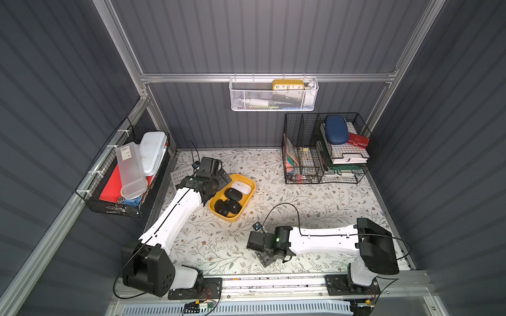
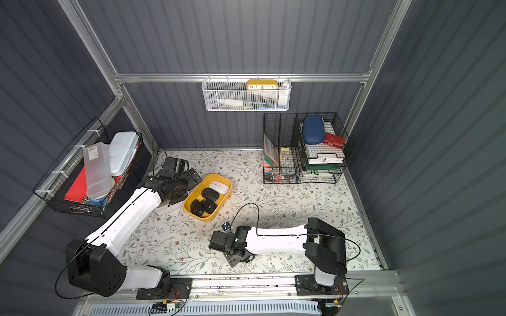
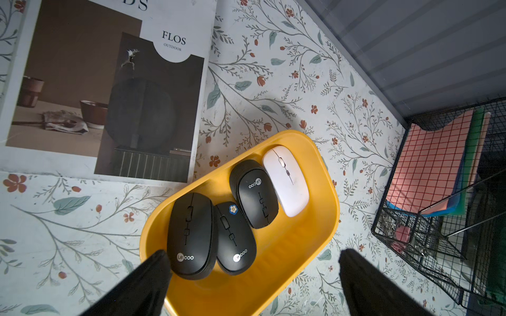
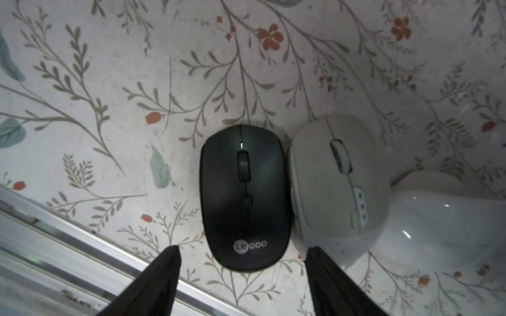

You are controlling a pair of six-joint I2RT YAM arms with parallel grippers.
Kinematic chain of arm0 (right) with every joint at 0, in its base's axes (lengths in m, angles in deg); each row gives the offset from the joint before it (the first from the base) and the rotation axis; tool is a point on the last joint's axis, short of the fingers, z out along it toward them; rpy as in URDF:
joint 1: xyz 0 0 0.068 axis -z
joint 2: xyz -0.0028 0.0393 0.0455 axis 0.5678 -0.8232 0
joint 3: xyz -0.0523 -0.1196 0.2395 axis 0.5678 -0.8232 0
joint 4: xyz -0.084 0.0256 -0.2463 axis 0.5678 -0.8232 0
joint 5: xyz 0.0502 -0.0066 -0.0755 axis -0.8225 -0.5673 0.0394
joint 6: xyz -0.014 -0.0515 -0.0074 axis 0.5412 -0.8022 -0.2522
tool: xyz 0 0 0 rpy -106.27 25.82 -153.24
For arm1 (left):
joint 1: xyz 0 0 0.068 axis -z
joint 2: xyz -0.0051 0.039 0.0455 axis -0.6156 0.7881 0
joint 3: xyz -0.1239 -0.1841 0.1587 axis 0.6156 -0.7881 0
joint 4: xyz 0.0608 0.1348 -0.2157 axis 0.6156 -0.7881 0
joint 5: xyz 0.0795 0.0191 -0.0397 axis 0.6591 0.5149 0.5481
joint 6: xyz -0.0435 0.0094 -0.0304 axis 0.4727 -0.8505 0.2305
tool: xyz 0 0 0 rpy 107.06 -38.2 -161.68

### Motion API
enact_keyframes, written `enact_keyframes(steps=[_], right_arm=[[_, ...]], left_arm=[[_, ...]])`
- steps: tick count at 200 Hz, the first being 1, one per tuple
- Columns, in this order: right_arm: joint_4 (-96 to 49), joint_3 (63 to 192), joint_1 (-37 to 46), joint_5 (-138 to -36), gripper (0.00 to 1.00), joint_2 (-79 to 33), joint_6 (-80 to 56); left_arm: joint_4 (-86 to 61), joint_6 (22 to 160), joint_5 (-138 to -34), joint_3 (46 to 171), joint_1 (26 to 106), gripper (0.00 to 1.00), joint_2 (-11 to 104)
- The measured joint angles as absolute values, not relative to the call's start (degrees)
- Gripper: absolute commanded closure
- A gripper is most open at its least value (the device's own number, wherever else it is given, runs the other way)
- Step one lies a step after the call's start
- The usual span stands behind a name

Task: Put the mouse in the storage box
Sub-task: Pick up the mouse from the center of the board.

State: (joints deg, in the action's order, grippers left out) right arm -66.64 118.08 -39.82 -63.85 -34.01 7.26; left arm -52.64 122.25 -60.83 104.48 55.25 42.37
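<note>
Right wrist view alone: black mouse by parted right claw; left claw parted.

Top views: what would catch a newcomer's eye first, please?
The yellow storage box stands out left of centre on the table, holding three black mice and one white mouse. Next come the blue case in the black wire basket, back right, and the yellow clock in the hanging white basket.

In both top views the black mouse cannot be made out under the right hand.
</note>
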Motion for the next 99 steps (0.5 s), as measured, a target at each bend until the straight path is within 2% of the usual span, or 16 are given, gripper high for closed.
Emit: enact_keyframes(steps=[52, 99], right_arm=[[-66.2, 118.89, -39.64, -65.34, 0.28, -37.82, 6.49], [-66.23, 119.07, -38.31, -65.34, 0.18, -39.06, 6.93]], left_arm=[[-52.68, 122.73, -60.2, 104.44, 55.25, 0.01, 40.92], [-52.68, 122.89, -60.2, 104.44, 55.25, 0.01, 40.81]])
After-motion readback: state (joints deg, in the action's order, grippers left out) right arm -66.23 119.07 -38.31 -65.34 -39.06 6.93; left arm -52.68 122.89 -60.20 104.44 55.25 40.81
